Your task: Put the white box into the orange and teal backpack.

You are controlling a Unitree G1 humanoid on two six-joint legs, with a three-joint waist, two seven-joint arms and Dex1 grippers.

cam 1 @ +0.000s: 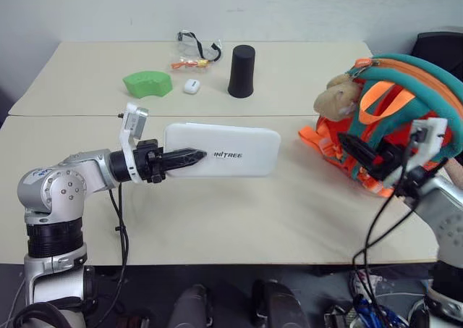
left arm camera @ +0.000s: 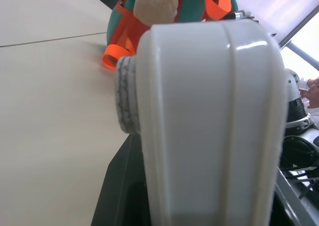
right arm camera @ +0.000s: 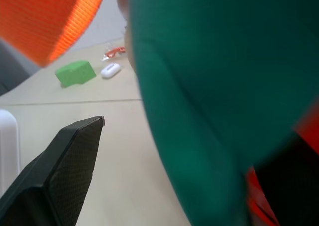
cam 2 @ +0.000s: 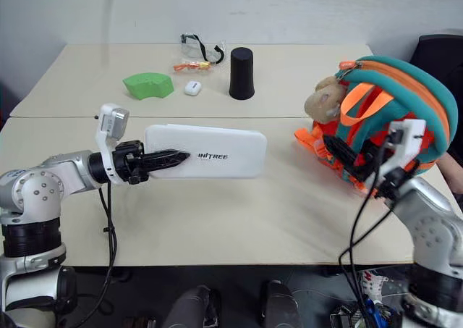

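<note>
My left fingers (cam 1: 189, 155) pinch the white box (cam 1: 224, 153) at one short end and hold it level in the air above the middle of the surface (cam 1: 239, 219), its long side pointing toward the orange and teal backpack (cam 1: 394, 118) at the right edge. My right fingers (cam 2: 346, 156) are spread against the backpack's front, among its orange webbing; whether they touch anything I cannot tell. To do this well, I judge the right side should hook the teal rim and hold the mouth wide, while I feed the box in lengthwise, free end first, above the tan plush toy (cam 1: 336, 99). I cannot see inside the backpack.
</note>
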